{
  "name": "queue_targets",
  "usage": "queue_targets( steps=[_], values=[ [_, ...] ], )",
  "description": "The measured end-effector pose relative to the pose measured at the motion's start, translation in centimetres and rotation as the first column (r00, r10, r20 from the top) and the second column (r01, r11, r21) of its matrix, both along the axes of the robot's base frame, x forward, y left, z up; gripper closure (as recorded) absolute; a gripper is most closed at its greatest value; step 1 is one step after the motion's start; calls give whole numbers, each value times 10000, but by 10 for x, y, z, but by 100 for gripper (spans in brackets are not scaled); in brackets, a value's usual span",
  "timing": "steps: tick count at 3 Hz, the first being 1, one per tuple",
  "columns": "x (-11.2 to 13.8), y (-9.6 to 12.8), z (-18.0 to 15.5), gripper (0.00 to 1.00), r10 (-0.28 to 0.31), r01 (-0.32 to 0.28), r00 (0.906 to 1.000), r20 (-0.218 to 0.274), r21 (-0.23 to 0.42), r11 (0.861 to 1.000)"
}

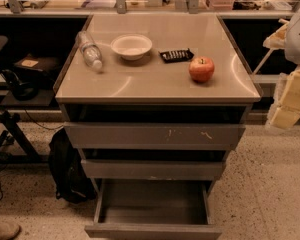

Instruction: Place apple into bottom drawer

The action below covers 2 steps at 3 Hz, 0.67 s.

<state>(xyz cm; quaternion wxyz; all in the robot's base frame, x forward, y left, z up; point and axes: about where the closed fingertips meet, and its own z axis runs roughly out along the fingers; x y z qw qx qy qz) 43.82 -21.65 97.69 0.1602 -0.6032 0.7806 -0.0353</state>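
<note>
The red apple [201, 69] with yellowish patches stands on the cabinet top [155, 86], towards the right front. The bottom drawer [153, 231] is pulled out towards me, and its grey tray is empty. The middle drawer [152, 170] and the scratched top drawer [155, 135] stick out only a little. My gripper [289, 100], cream-coloured, hangs at the right edge of the view. It is to the right of the cabinet, higher than the apple and apart from it, and holds nothing that I can see.
On the cabinet top there are a white bowl [131, 46], a clear plastic bottle [90, 51] lying on its side at the left, and a small black packet [175, 55]. A black backpack [67, 170] leans on the floor left of the drawers. A shelf with clutter runs behind.
</note>
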Motion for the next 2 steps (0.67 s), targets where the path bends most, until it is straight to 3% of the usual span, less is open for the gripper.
queue_targets(
  steps=[1, 2],
  values=[
    [0, 0, 0, 0, 0, 0, 10000, 0, -1, 10000],
    [24, -3, -10, 0, -233, 243, 9996, 183, -543, 9982]
  ],
)
